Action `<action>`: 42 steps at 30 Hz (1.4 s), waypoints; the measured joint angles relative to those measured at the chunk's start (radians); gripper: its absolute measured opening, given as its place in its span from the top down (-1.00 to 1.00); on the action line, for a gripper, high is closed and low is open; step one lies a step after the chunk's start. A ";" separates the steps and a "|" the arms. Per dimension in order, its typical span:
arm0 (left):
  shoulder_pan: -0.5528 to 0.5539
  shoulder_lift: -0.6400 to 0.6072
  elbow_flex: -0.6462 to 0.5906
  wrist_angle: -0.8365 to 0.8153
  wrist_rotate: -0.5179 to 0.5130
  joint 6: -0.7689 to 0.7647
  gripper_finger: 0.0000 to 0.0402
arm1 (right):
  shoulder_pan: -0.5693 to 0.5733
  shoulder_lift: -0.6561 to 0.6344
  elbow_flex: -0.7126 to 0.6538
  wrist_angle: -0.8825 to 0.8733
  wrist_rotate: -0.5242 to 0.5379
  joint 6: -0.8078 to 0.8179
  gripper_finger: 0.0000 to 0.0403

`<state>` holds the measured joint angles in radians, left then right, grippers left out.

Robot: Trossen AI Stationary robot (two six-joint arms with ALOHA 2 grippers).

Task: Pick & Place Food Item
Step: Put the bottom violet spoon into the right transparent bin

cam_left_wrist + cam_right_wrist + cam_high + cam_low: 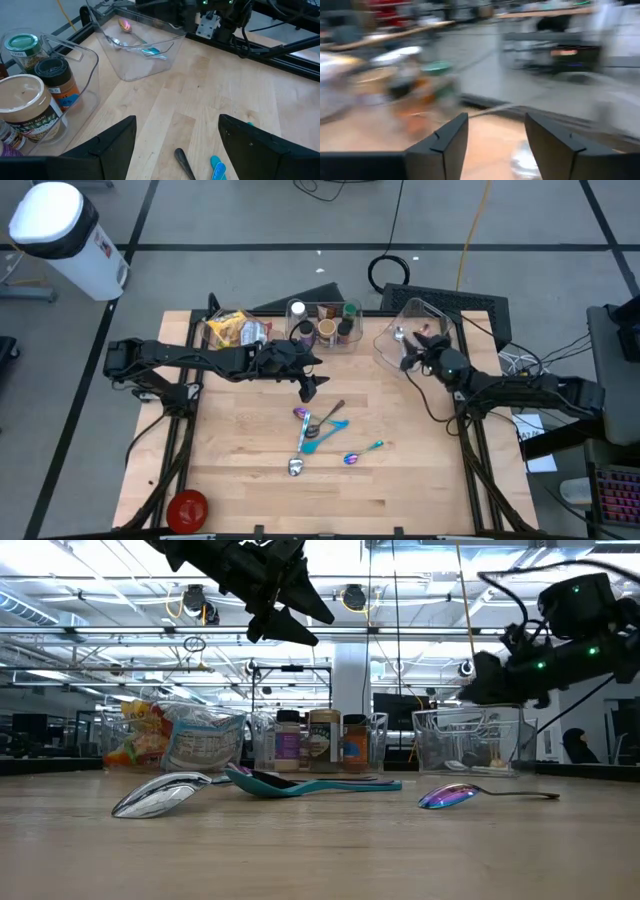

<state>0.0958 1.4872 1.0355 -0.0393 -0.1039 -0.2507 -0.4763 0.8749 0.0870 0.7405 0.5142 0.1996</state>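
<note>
Snack bags (233, 330) lie in a clear bin at the table's far left. Beside them a clear bin (325, 325) holds several spice jars (30, 95). My left gripper (308, 388) is open and empty. It hangs above the table's middle, near the spoons (318, 435), and shows high up in the low view (290, 615). My right gripper (408, 352) is open and empty. It hovers at the clear tub (420, 328) at the far right, which holds a few spoons (135, 42). The right wrist view (495, 145) is blurred.
Several spoons lie loose in the table's middle: a purple one (303, 415), a teal one (300, 783), a silver one (160, 795) and an iridescent one (450, 796). A red round object (187, 508) sits at the near left corner.
</note>
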 joint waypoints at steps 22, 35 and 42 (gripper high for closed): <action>0.000 0.000 0.000 0.000 0.000 0.000 -0.42 | 0.695 0.250 0.333 -0.048 -0.508 -0.110 -0.03; 0.000 0.000 0.000 0.000 0.000 0.000 -0.42 | 0.914 0.750 0.471 -0.186 -0.395 -0.168 -0.02; 0.000 0.000 0.000 0.000 0.000 0.000 -0.42 | 0.872 0.834 0.483 -0.200 -0.360 -0.190 0.01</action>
<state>0.0958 1.4872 1.0355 -0.0392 -0.1040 -0.2504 0.3956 1.7093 0.5697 0.5401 0.1540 0.0097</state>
